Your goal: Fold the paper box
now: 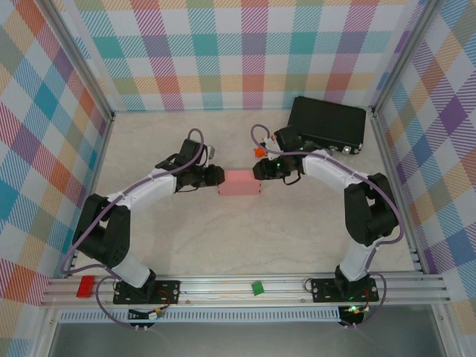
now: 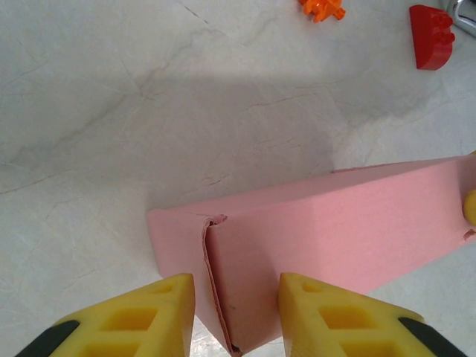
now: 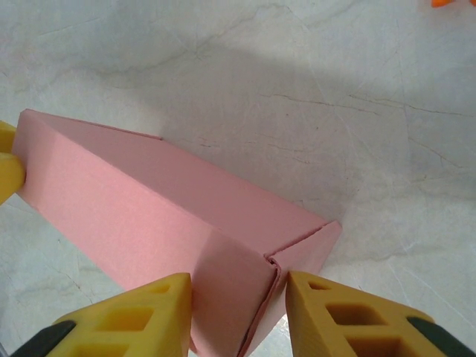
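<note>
The paper box [image 1: 239, 182] is a light-pink rectangular box lying on the table between the two arms. My left gripper [image 1: 219, 177] is at its left end. In the left wrist view the yellow fingers [image 2: 141, 320] press both sides of that end of the box [image 2: 335, 223], whose end flap stands slightly ajar along one seam. My right gripper [image 1: 259, 171] holds the opposite end. In the right wrist view its fingers are either side of the folded end of the box [image 3: 149, 216], flaps tucked in.
A black case [image 1: 327, 123] lies at the back right. An orange toy [image 1: 259, 152] sits just behind the box, with a small red block [image 2: 431, 36] near it. On the front rail lie a red piece [image 1: 86, 286] and a green piece [image 1: 257, 287]. Checkered walls enclose the table.
</note>
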